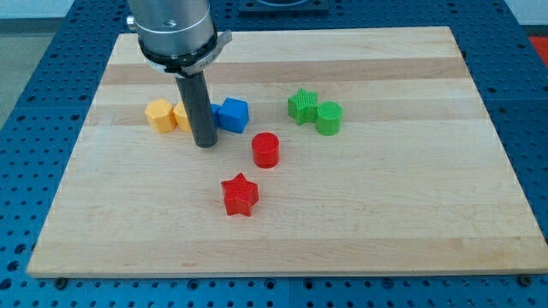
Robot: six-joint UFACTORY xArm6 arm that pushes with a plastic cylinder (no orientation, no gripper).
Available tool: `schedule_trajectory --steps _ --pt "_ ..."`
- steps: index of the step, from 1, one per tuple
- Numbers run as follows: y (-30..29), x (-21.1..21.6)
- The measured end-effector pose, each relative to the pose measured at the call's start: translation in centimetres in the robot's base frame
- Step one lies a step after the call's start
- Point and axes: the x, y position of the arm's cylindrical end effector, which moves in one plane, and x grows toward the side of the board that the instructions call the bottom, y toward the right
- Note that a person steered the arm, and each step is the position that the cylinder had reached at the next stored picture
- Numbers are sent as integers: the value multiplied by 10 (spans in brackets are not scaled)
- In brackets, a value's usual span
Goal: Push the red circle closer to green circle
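The red circle (265,150) is a short red cylinder near the board's middle. The green circle (329,117) sits up and to its right, touching a green star (302,105) on its left. My tip (205,144) rests on the board to the left of the red circle, with a gap of about one block width between them. The tip is just below the yellow and blue blocks.
A red star (240,194) lies below the red circle. A blue cube (232,115) sits right of the rod, another blue block mostly hidden behind it. An orange-yellow hexagon (159,114) and a yellow block (181,116) lie left of the rod. The wooden board (411,214) has blue perforated table around it.
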Motion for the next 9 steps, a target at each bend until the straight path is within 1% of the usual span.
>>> schedule_trajectory --steps 1,2,5,6,7,8,9 --pt "0 17" --pt "13 22" --pt "112 22" --pt "134 29" --pt "135 33" --pt "144 23" --pt "155 3"
